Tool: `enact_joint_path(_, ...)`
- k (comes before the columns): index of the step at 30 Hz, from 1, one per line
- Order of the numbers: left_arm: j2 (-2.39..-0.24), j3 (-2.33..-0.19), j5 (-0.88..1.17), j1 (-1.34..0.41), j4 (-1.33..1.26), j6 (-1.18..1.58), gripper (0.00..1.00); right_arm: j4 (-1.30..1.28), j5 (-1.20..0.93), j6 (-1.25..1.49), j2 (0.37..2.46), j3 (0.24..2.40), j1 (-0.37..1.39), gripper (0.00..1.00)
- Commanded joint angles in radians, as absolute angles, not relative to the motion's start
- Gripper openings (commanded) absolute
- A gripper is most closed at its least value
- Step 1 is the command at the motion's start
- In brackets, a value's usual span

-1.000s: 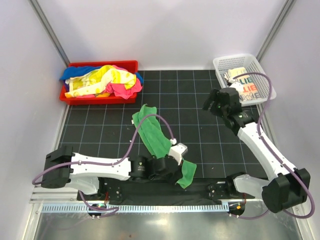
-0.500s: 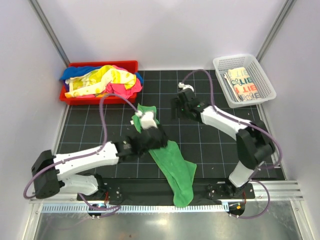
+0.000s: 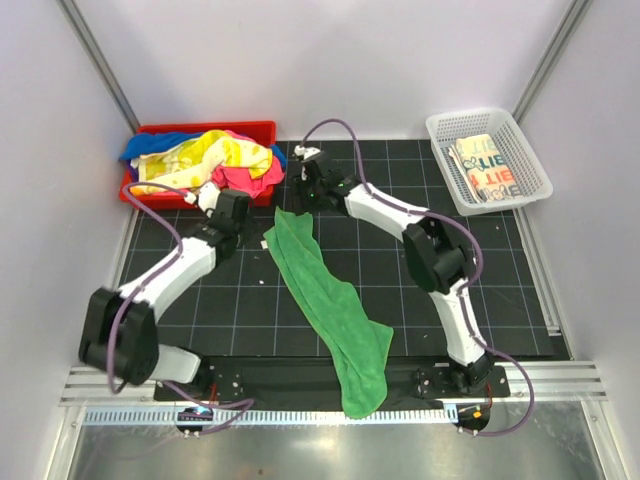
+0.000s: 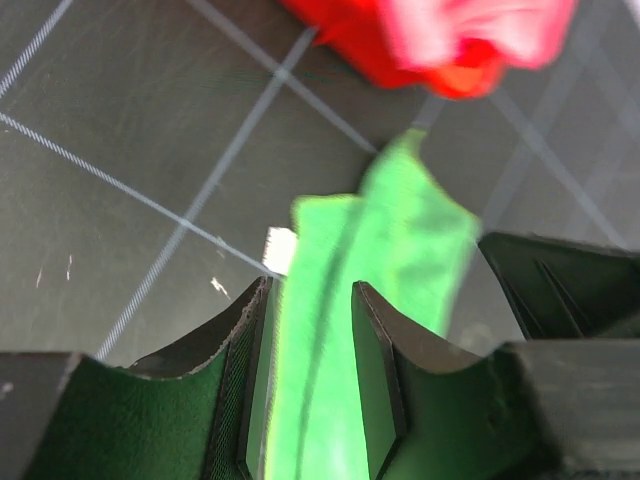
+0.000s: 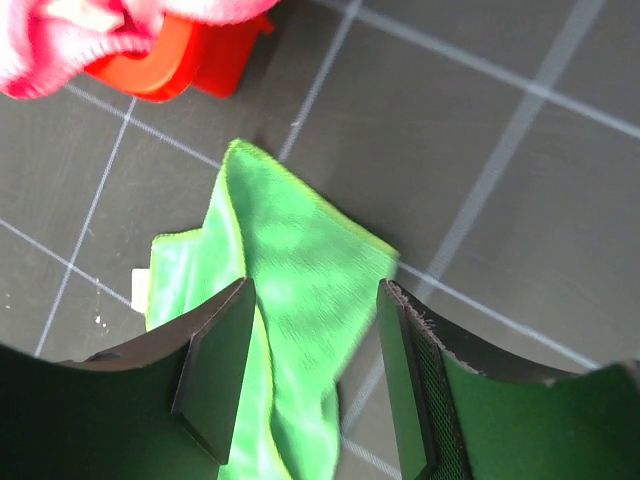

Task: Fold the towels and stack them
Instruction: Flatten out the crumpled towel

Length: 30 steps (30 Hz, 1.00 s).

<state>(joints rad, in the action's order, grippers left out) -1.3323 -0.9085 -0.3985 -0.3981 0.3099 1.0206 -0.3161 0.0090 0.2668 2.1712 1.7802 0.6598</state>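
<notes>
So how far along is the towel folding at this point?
Done: one lettered towel lies folded in the basket. In hand: the green towel lies stretched out, unfolded, on the mat; the left gripper and right gripper are both open near its far end, neither gripping it. Left: fold and stack it, then work through the pile in the red tray.

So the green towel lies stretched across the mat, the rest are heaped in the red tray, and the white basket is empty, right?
Not empty: the top external view shows the white basket holding a folded lettered towel. The green towel and the heap in the red tray are as stated.
</notes>
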Motion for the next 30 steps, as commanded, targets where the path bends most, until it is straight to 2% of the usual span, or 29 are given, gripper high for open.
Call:
enact_joint_path(1,-1.461,-0.933,-0.261,-0.328,0.21,1.039,0.4,-0.341,-0.086,0.23,2.258,1.885,0.669,0.59)
enact_joint_path(8,-1.659,-0.963,-0.103,-0.235,0.074,1.011,0.41,-0.29,-0.055,0.239,2.299,1.918,0.689,0.59)
enact_joint_path(17,-1.741,-0.939,-0.025,-0.236,-0.027,1.028,0.41,-0.178,-0.009,0.278,2.22,1.819,0.692,0.59)
enact_joint_path(24,-1.79,-0.942,-0.032,-0.236,-0.041,1.034,0.41,-0.178,-0.031,0.279,2.255,1.873,0.703,0.59)
enact_joint_path(30,-1.812,-0.957,-0.037,-0.238,-0.023,1.028,0.37,-0.173,-0.049,0.284,2.307,1.934,0.71,0.59)
